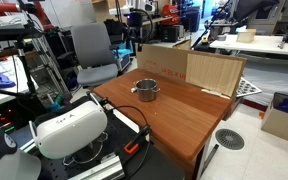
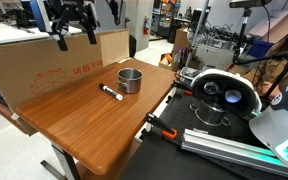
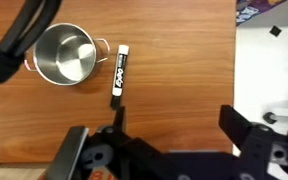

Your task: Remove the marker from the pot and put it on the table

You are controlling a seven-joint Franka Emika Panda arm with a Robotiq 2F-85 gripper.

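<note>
The small shiny silver pot [image 3: 66,55] stands empty on the reddish-brown wooden table [image 3: 174,60]. The dark marker [image 3: 119,72] lies flat on the table just beside the pot, on its handle side, not inside it. Both exterior views show the pot [image 1: 146,91] [image 2: 130,80]; the marker [image 2: 110,93] shows fully in only one of them and is mostly hidden in the other. My gripper [image 3: 164,135] is open and empty, high above the table and off to the side of the marker. It shows near the top in an exterior view [image 2: 72,22].
A pale plywood board [image 1: 214,72] and a cardboard box [image 2: 44,70] stand along the table's far edge. A white robot part [image 2: 219,90] and an orange clamp [image 2: 159,128] sit at the table's near end. A grey office chair [image 1: 92,50] stands behind.
</note>
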